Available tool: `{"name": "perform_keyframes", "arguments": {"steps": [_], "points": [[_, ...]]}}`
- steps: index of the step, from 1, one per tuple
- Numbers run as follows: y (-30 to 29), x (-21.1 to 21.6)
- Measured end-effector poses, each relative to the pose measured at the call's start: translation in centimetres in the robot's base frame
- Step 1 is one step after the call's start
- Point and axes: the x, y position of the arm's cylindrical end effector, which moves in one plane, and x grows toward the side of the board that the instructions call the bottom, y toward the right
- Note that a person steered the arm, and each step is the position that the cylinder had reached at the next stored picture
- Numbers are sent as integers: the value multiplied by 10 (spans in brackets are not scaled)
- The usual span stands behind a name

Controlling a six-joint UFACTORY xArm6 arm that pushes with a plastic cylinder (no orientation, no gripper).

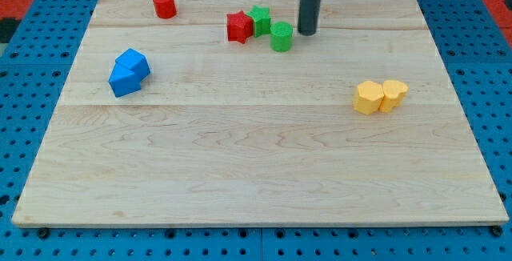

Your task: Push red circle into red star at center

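Nearest, bare worktop, smooth wood; blocks should slide easily. Yellow pair at 3 o'clock, blue pair at 9. Red star sits at 12, touching green star. Red circle at 11: light, rigid; push its far-left side. My tip, fingerless, stands just right of the greens.

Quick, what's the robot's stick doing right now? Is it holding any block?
My tip: no end effector that opens or closes, holding nothing; it sits just right of the green circle, touching no block, far from the red circle.

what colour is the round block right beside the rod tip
Green: the green circle, just left of my tip, camera view.
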Motion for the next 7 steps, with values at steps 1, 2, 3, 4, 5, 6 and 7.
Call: {"name": "perform_keyframes", "arguments": {"steps": [1,2,3,4,5,6,7], "points": [[-36,-46],[-92,-44],[-109,-15],[-103,16],[-101,19],[-106,51],[-116,30]]}}
